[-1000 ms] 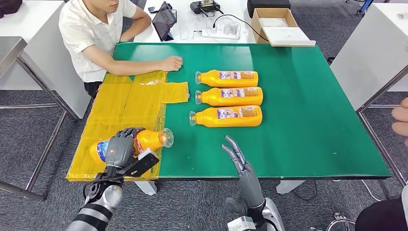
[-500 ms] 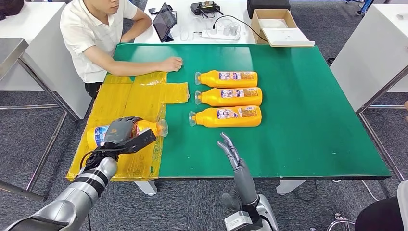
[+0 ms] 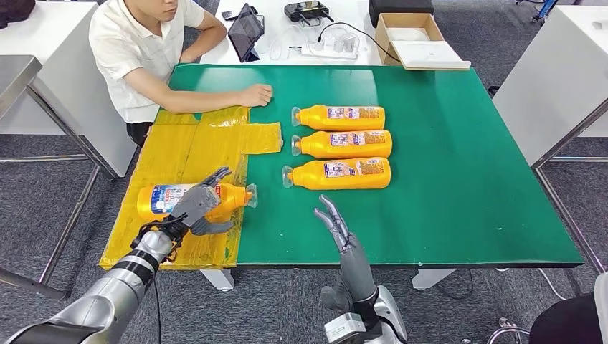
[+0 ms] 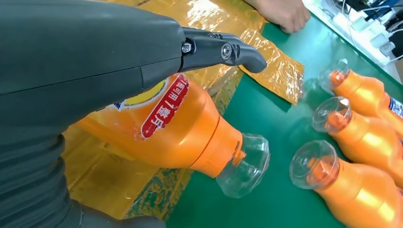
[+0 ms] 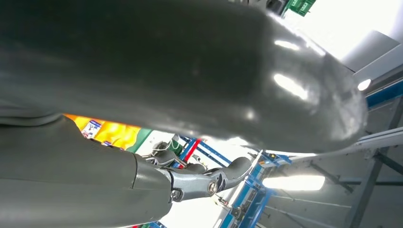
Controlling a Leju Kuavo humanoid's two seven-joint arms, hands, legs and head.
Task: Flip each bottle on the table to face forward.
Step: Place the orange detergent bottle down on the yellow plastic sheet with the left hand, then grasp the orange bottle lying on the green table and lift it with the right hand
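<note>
Silver arms, grey hands: left hand, right hand (screws at finger hinges).

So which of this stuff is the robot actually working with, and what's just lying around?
Part of the job:
- bottle under the left hand
- three orange bottles in a row
- left hand

Just lying about:
- yellow plastic sheet
- tablet
- cardboard box
- power strip

robot hand – resting on orange bottle | three bottles beside
</note>
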